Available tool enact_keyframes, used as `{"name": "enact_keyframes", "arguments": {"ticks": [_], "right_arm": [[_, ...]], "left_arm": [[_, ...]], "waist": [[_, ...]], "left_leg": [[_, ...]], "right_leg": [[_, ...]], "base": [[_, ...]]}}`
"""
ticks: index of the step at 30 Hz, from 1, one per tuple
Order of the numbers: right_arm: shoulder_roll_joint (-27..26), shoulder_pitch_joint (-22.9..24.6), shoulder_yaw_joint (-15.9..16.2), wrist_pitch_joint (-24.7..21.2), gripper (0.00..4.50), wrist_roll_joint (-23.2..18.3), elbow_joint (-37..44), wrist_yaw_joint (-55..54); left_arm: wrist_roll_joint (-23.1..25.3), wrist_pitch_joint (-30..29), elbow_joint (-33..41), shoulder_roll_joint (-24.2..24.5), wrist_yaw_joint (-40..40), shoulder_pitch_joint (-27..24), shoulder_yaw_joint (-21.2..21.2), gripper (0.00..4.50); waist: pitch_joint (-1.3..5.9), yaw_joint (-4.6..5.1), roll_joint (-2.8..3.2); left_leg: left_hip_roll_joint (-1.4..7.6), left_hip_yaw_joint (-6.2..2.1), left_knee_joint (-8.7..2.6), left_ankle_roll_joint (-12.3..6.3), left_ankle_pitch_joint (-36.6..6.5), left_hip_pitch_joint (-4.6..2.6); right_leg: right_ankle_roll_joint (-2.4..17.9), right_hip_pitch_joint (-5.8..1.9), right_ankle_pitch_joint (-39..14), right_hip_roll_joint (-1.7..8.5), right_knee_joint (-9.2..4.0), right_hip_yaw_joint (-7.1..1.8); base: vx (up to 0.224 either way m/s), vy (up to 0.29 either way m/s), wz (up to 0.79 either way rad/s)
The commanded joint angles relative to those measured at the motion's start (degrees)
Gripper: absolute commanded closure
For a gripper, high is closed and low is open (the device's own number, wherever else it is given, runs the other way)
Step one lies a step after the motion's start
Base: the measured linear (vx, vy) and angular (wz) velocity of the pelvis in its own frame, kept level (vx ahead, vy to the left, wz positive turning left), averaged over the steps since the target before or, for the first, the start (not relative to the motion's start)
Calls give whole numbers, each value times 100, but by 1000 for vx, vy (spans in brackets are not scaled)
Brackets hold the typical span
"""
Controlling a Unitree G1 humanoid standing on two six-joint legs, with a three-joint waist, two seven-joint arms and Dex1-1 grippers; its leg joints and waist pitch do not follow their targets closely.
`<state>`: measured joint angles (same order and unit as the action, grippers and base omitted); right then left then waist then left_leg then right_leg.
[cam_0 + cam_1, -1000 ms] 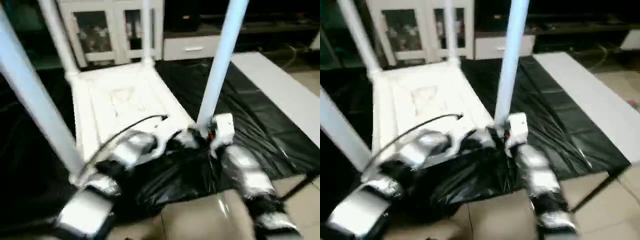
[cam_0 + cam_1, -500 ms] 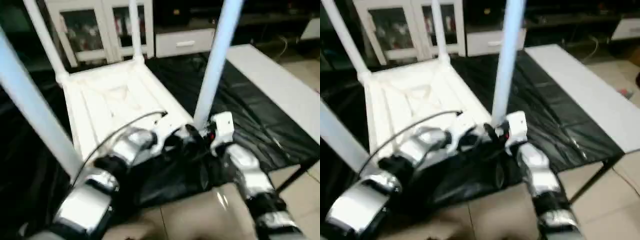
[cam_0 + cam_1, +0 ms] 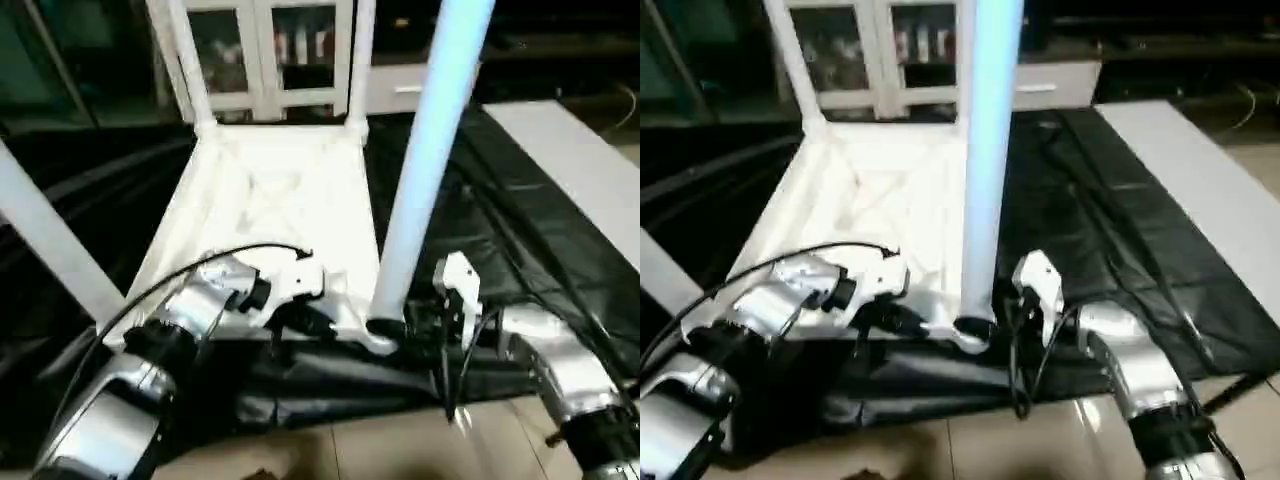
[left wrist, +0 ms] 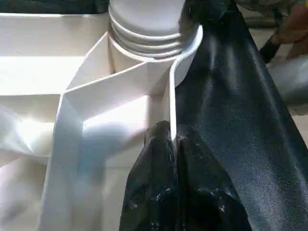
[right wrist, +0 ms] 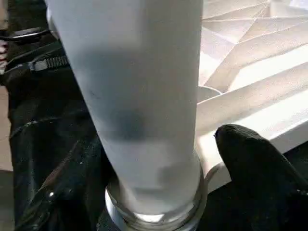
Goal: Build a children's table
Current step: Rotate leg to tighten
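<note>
tabletop (image 3: 270, 200) lies upside down on the black cover (image 3: 540, 250), legs standing in its corner sockets. my left gripper (image 4: 172, 144) is pinched tight on the tabletop's near rim beside the near right socket. my right gripper (image 5: 159, 159) straddles the near right leg (image 3: 425, 170) at its base, fingers spread around it.

My black fingers (image 4: 159, 187) and silver forearms (image 3: 185, 320) show against the white ribbed plastic tabletop (image 3: 270, 200), its white tubular legs (image 3: 425, 150) and the glossy black-covered table (image 3: 520, 230).
</note>
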<state>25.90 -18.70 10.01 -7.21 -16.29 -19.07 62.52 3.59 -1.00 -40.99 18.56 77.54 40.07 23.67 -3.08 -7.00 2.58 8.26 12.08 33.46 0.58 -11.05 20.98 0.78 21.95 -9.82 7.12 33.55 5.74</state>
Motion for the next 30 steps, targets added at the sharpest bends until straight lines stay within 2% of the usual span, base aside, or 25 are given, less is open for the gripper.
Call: {"name": "enact_keyframes", "arguments": {"ticks": [1, 3, 5, 8, 11, 15, 16, 19, 20, 22, 30], "right_arm": [[60, -178, 102, -104, 89, 214, -179, -56], [48, -231, 144, -99, 89, 276, -244, -58], [46, -293, 192, -110, 89, 348, -306, -65], [23, -359, 200, -212, 89, 340, -346, 4], [27, -371, 213, -251, 103, 330, -349, 71], [142, -322, 253, -480, 133, 188, -234, 346], [168, -309, 265, -512, 158, 176, -223, 384], [191, -285, 282, -601, 170, 150, -230, 447], [185, -285, 278, -603, 186, 150, -240, 451], [101, -288, 226, -607, 193, 133, -320, 403], [-51, -220, 157, -622, 196, 105, -380, 320]], "left_arm": [[277, -77, -139, 3, 241, -142, 405, 450], [277, -91, -132, -2, 211, -132, 405, 450], [260, -126, -81, -4, 192, -138, 390, 450], [266, -168, -24, 2, 218, -161, 369, 450], [273, -176, -9, 8, 226, -170, 366, 450], [276, -195, -3, 35, 243, -170, 365, 450], [277, -199, -7, 42, 248, -167, 363, 450], [299, -201, -20, 50, 241, -160, 351, 450], [302, -204, -23, 47, 236, -158, 349, 450], [312, -216, -37, 34, 216, -146, 346, 450], [332, -243, -133, -24, 135, -88, 340, 450]], "waist": [[365, 14, -88], [350, 18, -97], [323, 30, -106], [313, 51, -108], [316, 57, -109], [332, 38, -98], [337, 31, -95], [347, 15, -89], [345, 17, -93], [343, 16, -87], [329, 32, -87]], "left_leg": [[589, -257, -469, -215, -1429, -79], [585, -258, -481, -173, -1564, -79], [583, -274, -496, -49, -1886, -97], [592, -307, -515, 70, -2089, -103], [595, -304, -524, 91, -2110, -108], [599, -289, -513, 20, -1925, -91], [596, -283, -508, -3, -1857, -88], [594, -275, -495, -44, -1737, -83], [593, -275, -496, -46, -1731, -76], [587, -275, -494, -30, -1780, -79], [593, -294, -513, 72, -1987, -93]], "right_leg": [[1352, -149, -1189, 391, -333, -350], [1335, -154, -1375, 402, -357, -351], [1210, -142, -1934, 427, -425, -360], [1066, -135, -2308, 432, -464, -369], [1074, -127, -2214, 420, -460, -373], [1196, -149, -1827, 413, -415, -371], [1220, -154, -1735, 409, -407, -369], [1284, -163, -1539, 405, -383, -365], [1288, -167, -1532, 403, -382, -364], [1285, -166, -1610, 411, -394, -363], [1194, -155, -1935, 420, -431, -366]], "base": [[0, 0, 0], [0, 0, 0], [0, 0, 0], [0, 0, 0], [0, 0, 0], [0, 0, 0], [0, 0, 0], [0, 0, 0], [0, 0, 0], [0, 0, 0], [0, 0, 0]]}}
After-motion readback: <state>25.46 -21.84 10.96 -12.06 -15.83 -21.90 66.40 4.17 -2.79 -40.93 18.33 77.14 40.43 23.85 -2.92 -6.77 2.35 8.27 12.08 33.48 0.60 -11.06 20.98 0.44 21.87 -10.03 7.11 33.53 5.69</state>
